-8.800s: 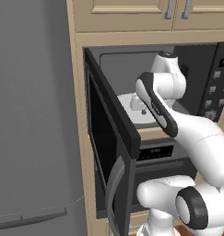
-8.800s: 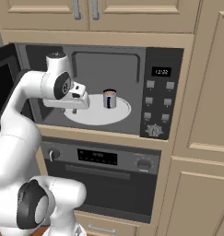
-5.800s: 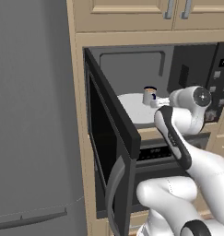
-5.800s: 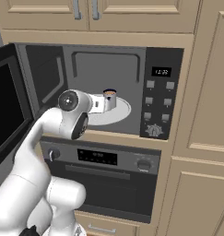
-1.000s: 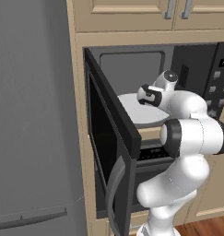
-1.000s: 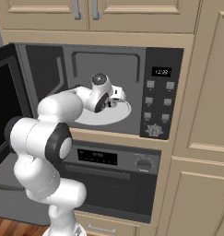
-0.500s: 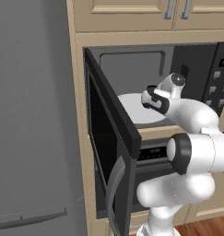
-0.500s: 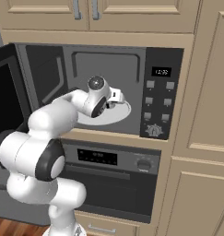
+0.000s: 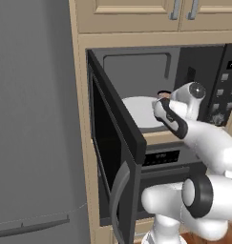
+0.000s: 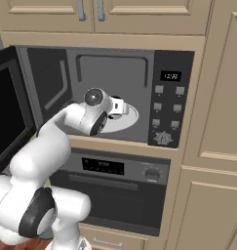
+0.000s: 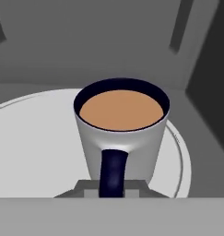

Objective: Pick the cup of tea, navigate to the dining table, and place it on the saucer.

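One cup of tea (image 11: pixel 121 133) sits upright on the microwave's white turntable plate (image 11: pixel 35 138), handle facing the gripper (image 10: pixel 118 107), prob. for a handle-side grab. Can't tell if gripper is apart or clamped.

Inside the open microwave (image 10: pixel 56 73) a round, pale grey turntable plate (image 11: pixel 35 133) lies flat on the cavity floor and takes up most of it. The cup of tea (image 11: pixel 121 131) stands upright on this plate, toward its right side and nearer the back wall than the front rim. Its dark loop handle faces out toward the opening. Light brown liquid sits near the brim.
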You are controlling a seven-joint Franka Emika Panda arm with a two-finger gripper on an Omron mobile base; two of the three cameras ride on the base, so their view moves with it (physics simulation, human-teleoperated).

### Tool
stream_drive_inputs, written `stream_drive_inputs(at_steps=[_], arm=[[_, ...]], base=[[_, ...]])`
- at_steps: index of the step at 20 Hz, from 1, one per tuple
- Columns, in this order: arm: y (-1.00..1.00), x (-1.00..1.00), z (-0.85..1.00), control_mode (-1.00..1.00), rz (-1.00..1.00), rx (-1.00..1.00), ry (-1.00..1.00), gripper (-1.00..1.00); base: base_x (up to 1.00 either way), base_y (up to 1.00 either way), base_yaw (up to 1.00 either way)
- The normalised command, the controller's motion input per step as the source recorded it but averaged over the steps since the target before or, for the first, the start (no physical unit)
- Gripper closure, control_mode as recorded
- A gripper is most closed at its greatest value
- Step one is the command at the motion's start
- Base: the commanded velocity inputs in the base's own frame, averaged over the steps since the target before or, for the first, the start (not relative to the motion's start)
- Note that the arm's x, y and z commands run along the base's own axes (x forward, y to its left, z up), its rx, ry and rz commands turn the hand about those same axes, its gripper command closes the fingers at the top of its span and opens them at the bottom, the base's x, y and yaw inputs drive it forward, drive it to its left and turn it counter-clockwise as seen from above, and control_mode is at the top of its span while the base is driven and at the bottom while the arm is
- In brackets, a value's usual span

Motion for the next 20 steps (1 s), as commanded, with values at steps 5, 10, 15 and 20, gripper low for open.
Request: stream_drive_inputs(at_steps=[5,10,15,20], arm=[[-0.04,-0.71,0.36,-1.0,0.07,0.0,-0.01,1.0],[-0.04,-0.72,0.39,-1.0,0.1,0.0,-0.01,1.0],[-0.01,-0.64,0.38,-1.0,0.09,0.0,0.0,1.0],[0.0,-0.62,0.46,-1.0,0.07,0.0,-0.01,1.0]], base=[[0.0,0.0,0.0],[0.0,0.0,0.0],[0.0,0.0,0.0],[0.0,0.0,0.0]])
